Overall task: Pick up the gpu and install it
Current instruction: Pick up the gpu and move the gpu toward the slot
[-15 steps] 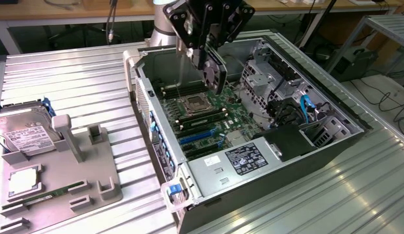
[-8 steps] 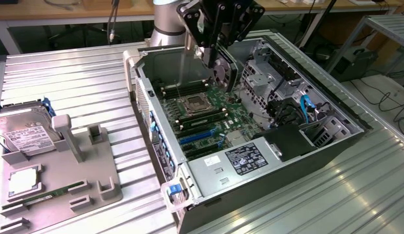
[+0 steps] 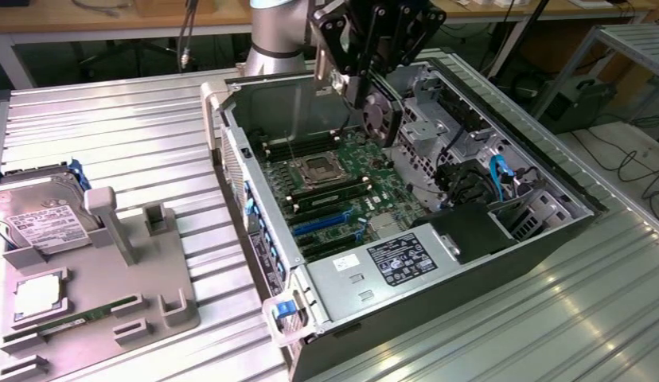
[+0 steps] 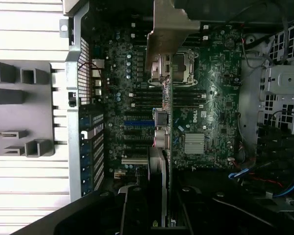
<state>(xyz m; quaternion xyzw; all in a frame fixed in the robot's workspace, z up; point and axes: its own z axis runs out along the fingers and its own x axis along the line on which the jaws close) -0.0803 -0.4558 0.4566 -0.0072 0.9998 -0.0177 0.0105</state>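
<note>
1. Ribbed metal table (image 3: 117, 135): runs off the left, right and bottom edges of the exterior view; bare strips lie open on both sides of the case
2. Computer case (image 3: 552, 231): centre of frame, lying with its side panel off and the interior open upward; its lower corner is cut by the bottom edge
3. Grey holder tray (image 3: 149, 278): lower left, well apart from the case, cropped at the left edge
4. Motherboard (image 3: 341, 171): floor of the case; in the wrist view a strip down its middle is hidden behind the card
5. Robot arm (image 3: 276, 32): grey tube, upper centre, cut off by the top edge
6. Power supply (image 3: 383, 267): labelled silver box at the case's near end
7. Hard drive (image 3: 43, 219): on the tray, partly out of frame at left
8. Gripper (image 3: 367, 95): black, upper centre, top cropped; jaws closed on the gpu
9. Gpu (image 3: 380, 119): hangs upright over the motherboard, fan face visible, upper part hidden behind the fingers; edge-on in the wrist view, silver bracket leading. Drive cage close on the exterior view's right, more room toward the left. Its lower edge is clear of the board
10. Blue slots (image 3: 319, 227): uncovered, near the case's left wall
</note>
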